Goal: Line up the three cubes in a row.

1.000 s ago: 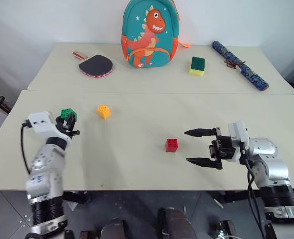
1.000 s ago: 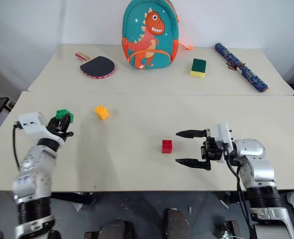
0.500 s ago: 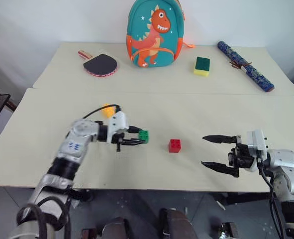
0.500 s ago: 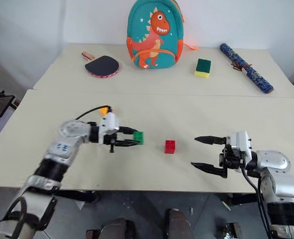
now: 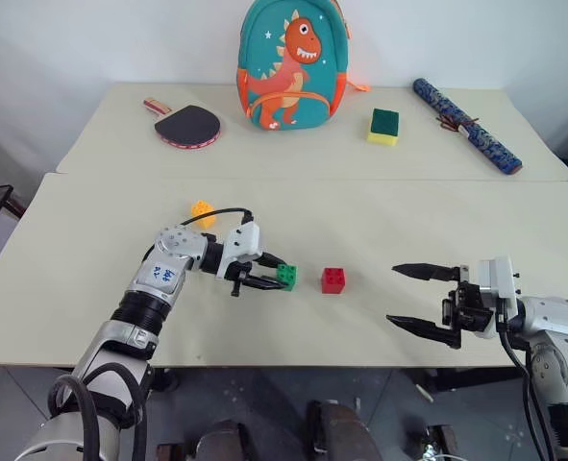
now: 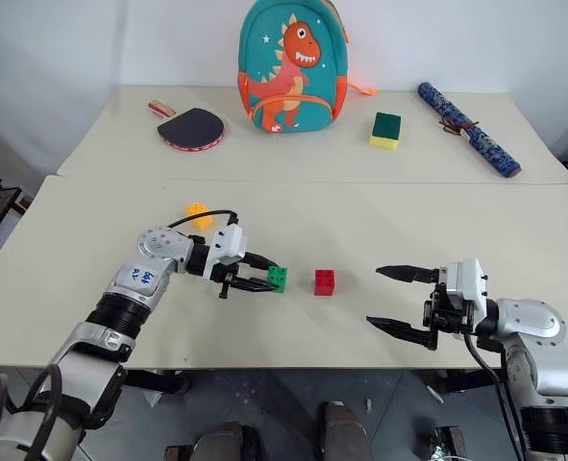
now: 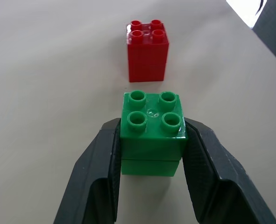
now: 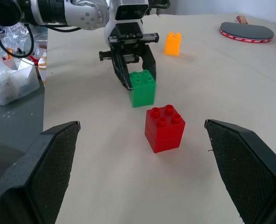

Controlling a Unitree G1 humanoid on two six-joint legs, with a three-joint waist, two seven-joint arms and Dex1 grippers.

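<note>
Green cube (image 5: 286, 277) sits clamped between the two black fingers of the left gripper (image 7: 152, 154), studs up, toward the near edge of the front table (image 5: 437, 230) and about midway along it. From the right wrist view its base looks to be on the tabletop, though contact cannot be confirmed. Red cube (image 5: 333, 279) stands just beside it on the right, a narrow gap between them, studs up. Yellow-orange cube (image 5: 201, 208) stands apart from both, farther from the near edge and nearer the table's left end, behind the left arm.

Right gripper (image 5: 424, 302) hangs near the near edge toward the right end, well apart from the red cube, its fingers spread wide and holding nothing, pointing toward the cubes.

On the rear table lie a paddle (image 5: 183, 124), a dinosaur backpack (image 5: 288, 65), a sponge block (image 5: 382, 126) and a patterned blue roll (image 5: 464, 125).
</note>
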